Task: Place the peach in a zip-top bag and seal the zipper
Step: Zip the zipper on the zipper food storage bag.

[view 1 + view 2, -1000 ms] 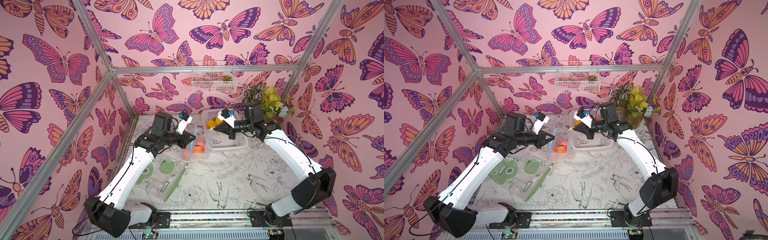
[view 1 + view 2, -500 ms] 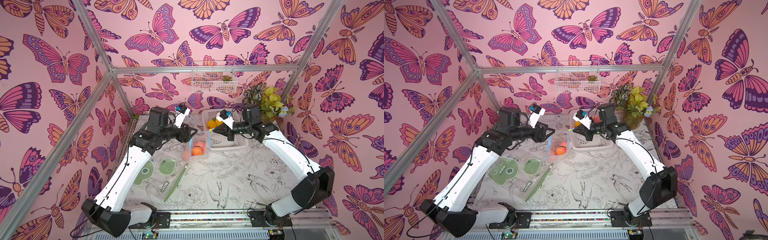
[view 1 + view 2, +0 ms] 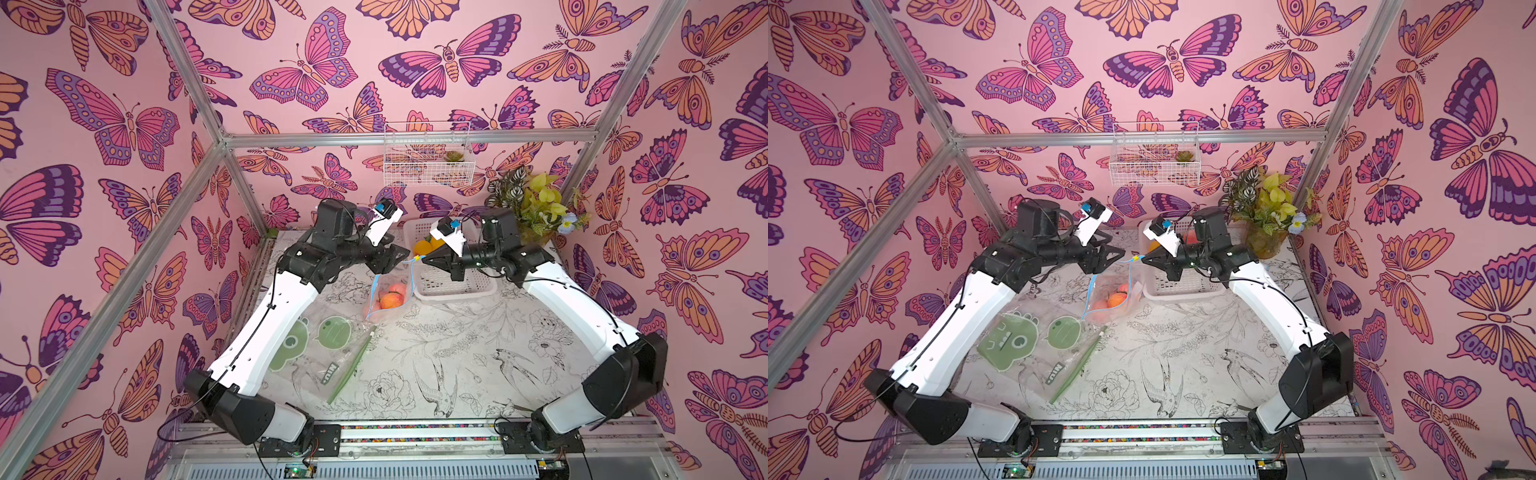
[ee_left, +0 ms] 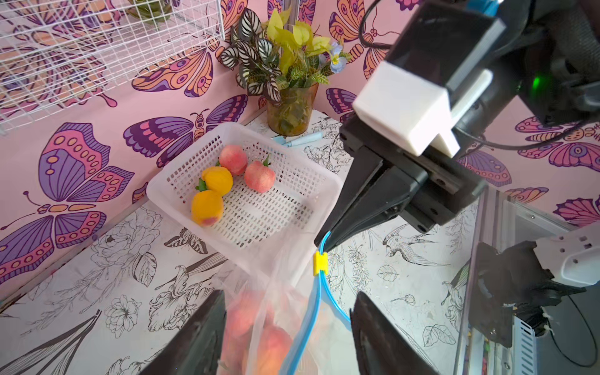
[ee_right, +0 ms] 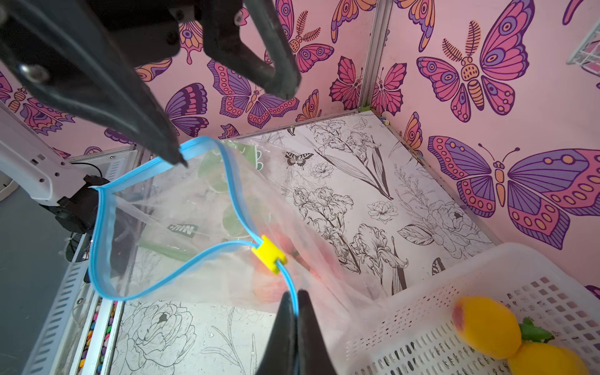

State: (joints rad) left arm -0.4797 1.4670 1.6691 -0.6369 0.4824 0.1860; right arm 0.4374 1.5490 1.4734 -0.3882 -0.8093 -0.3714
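Clear zip-top bag [image 3: 382, 314] is seen hung by one top corner, bottom sagging toward 7 o'clock. Blue zipper track [image 5: 156, 282] is gaping open, yellow slider [image 5: 268, 254] sat near the raised corner. Orange-pink peaches [image 3: 390, 300] are bunched low inside.

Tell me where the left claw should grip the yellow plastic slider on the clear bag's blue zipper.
Probably across the yellow plastic slider, on its flat sides, from the open-mouth end; the right claw clamps the blue track at the other end.
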